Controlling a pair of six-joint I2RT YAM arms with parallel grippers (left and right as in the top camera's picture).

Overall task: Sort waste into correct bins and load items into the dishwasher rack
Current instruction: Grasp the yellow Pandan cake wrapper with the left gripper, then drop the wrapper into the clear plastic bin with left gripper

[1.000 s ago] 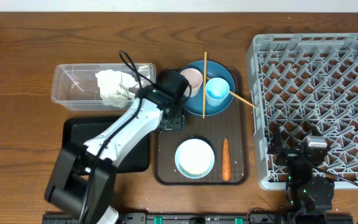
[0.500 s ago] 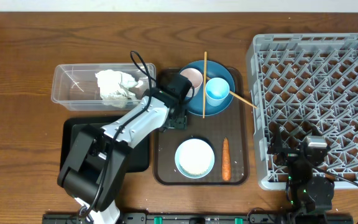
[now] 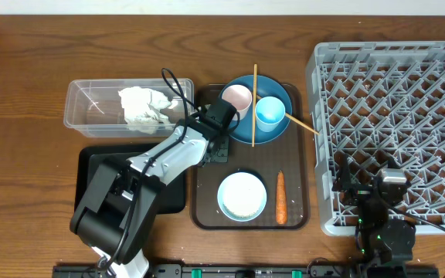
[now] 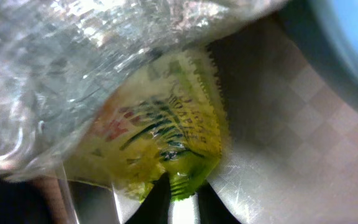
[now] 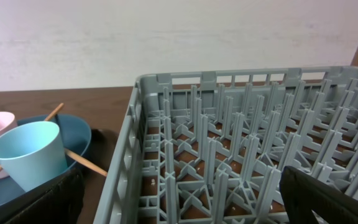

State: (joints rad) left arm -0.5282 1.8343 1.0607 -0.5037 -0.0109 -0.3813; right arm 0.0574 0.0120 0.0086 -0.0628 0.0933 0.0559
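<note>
In the left wrist view my left gripper (image 4: 182, 193) is shut on the bottom edge of the yellow snack wrapper (image 4: 166, 130), low over the brown tray. Overhead, the left gripper (image 3: 216, 148) sits at the blue plate's (image 3: 242, 133) left rim and hides the wrapper. The plate carries a pink cup (image 3: 236, 97), a light blue cup (image 3: 269, 113) and two chopsticks (image 3: 254, 85). The pale blue bowl (image 3: 242, 195) and the carrot (image 3: 281, 198) lie nearer the front. White tissue (image 3: 145, 106) is in the clear tub (image 3: 91, 116). My right gripper (image 5: 182, 205) stands open over the dishwasher rack's (image 5: 241, 143) front.
A black tray (image 3: 91, 166) lies in front of the clear tub, partly under my left arm. The brown serving tray (image 3: 207, 205) holds the dishes. The grey rack (image 3: 392, 100) fills the right side of the table.
My left gripper has closed on the yellow wrapper, and its arm has shifted slightly toward the plate. The right arm has not moved.
</note>
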